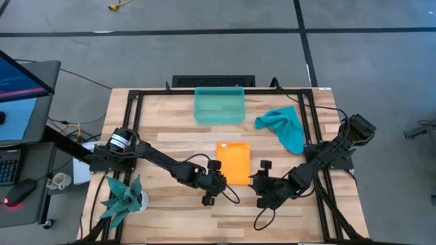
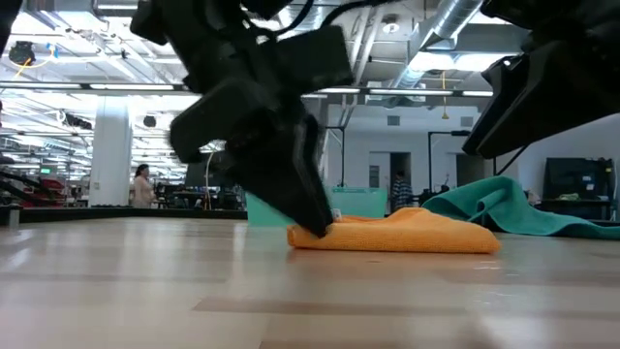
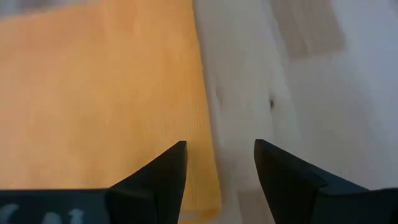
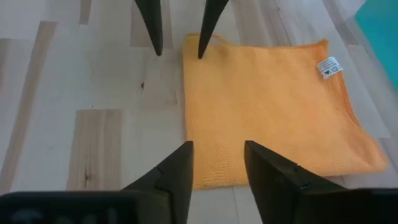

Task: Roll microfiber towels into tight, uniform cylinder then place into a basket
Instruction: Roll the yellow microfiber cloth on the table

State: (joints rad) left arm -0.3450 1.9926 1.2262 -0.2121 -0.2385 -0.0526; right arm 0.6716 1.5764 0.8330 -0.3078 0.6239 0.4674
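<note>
The orange microfiber towel (image 1: 234,162) lies folded flat on the wooden bench (image 1: 170,122), near the bench's middle and a little toward its near edge; a small white care label (image 4: 329,66) shows at one of its corners; in the low view the folded cloth sits as a low, slightly humped pad on the boards.

The left tool (image 1: 218,178) is down at the towel's near left corner, its two dark fingers (image 3: 163,173) spread apart and straddling the towel's side edge, one over the orange cloth and one over bare wood; nothing is clamped between them; in the low view its tip meets the bench at the towel's end.

The right tool (image 1: 259,184) is just beside the towel's near right corner; its fingers (image 4: 177,171) stand apart over the towel's edge, with the cloth showing in the gap and nothing gripped.

The teal-blue microfiber towel (image 1: 285,127) lies crumpled toward the bench's right edge, well apart from the orange one; the translucent sea-green basket (image 1: 219,114) stands at the middle of the far edge, just beyond the orange towel, with no towel inside it.

A spiky teal plant (image 1: 122,197) sits at the bench's near left corner; a black metal frame (image 1: 136,102) runs round the bench top.
</note>
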